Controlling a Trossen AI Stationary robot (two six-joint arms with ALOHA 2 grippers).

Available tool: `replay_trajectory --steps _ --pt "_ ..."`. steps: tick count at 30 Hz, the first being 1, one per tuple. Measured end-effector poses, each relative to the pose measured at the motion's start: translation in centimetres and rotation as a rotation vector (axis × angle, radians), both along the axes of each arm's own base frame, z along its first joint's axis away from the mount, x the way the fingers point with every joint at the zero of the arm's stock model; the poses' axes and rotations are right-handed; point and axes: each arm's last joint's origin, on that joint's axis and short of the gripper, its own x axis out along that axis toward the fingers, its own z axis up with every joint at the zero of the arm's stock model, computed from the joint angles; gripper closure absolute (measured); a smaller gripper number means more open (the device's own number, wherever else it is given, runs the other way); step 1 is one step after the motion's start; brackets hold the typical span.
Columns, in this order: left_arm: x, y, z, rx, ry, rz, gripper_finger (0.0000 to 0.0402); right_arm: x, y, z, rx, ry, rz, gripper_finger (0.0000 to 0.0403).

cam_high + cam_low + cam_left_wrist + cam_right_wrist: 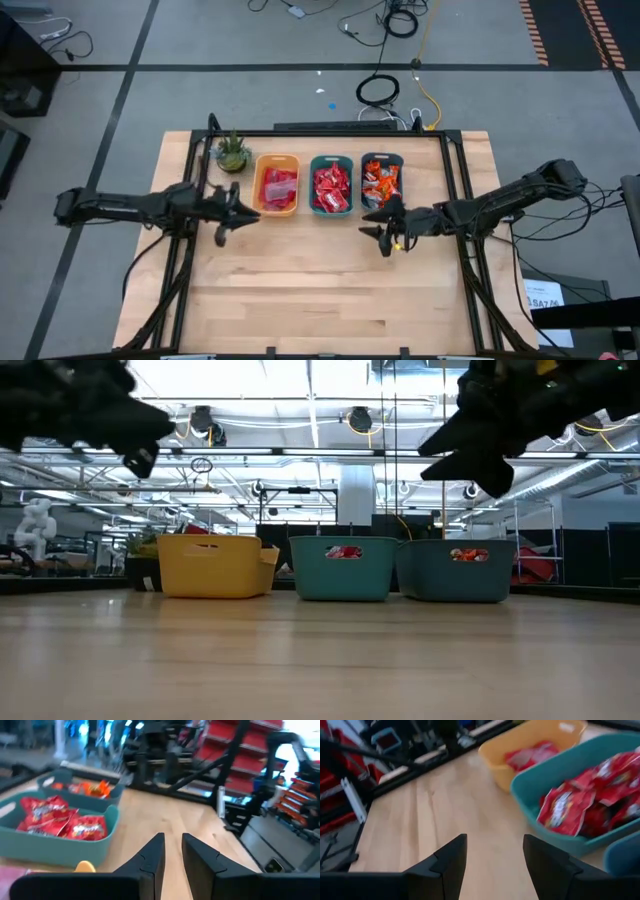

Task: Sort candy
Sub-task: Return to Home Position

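We cannot read the blurred print, perhaps a brand, on the red candy (570, 807) in a teal bin (560, 770). Above the table (320, 290), the left gripper (173, 851) hovers narrowly parted and the right gripper (495, 851) wide.

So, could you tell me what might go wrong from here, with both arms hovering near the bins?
The left gripper hangs close to the yellow bin; a low or sideways pull-back could nudge it. The right gripper sits just in front of the right-hand bin, so the same applies there. In the middle bin the red candy is heaped to the rim and might spill if the row is bumped. Both grippers are open and empty.
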Motion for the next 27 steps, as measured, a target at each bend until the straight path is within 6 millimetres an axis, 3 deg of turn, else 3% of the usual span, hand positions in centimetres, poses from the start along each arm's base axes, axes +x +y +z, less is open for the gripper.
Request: replay_trajectory --steps 6,12,20,27 --pt "-2.2 -0.8 -2.9 0.026 -0.125 -0.047 0.0327 -0.4 -1.4 1.3 0.011 -0.06 -0.054 0.0218" --pt "-3.4 -1.3 -2.5 0.185 -0.248 -0.092 0.0326 -1.0 -1.6 2.4 0.043 -0.115 -0.041 0.0218" --pt "-3.3 -1.0 -3.5 0.258 -0.144 -0.01 0.0326 -2.1 -1.9 3.9 0.053 -0.192 -0.041 0.0218" --pt "-3.1 -1.0 -3.9 0.255 -0.097 0.018 0.0326 -2.6 -2.3 3.7 0.017 -0.14 -0.051 0.0218"
